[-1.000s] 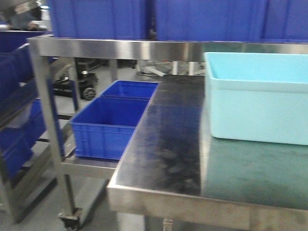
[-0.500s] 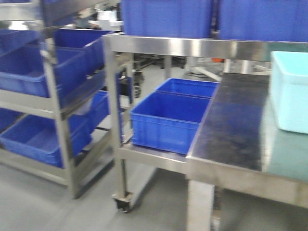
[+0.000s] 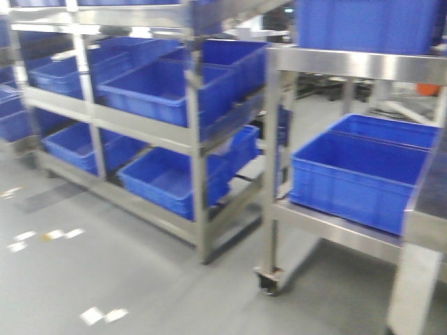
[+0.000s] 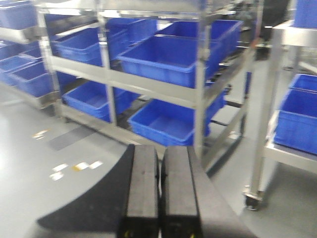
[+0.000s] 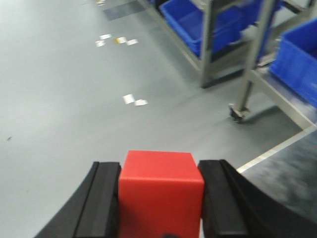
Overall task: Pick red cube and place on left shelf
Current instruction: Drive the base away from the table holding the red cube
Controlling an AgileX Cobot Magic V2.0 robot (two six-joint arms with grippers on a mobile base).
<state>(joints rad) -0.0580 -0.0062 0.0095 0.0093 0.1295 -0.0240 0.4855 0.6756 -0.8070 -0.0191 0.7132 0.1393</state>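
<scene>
Right gripper [image 5: 161, 206] fingers [image 5: 105, 198] pinch a red cube [image 5: 161, 181] over the floor [image 5: 59, 99]; left gripper [image 4: 159, 193] fingers [image 4: 142, 188] are pressed together, facing a shelf [image 3: 195, 150].

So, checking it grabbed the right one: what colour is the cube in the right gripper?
Red; the cube shows best in the right wrist view.

Blue bins [image 3: 160, 91] in tiers at left, blurry. At right, a wheeled steel cart [image 3: 271, 139] with two blue crates [image 3: 353, 178] on its lower deck, one behind the other. Caster [image 3: 269, 281] sits on the grey floor [image 3: 140, 279]. White tape scraps [image 3: 103, 315] lie on the floor, apart from the cart.
</scene>
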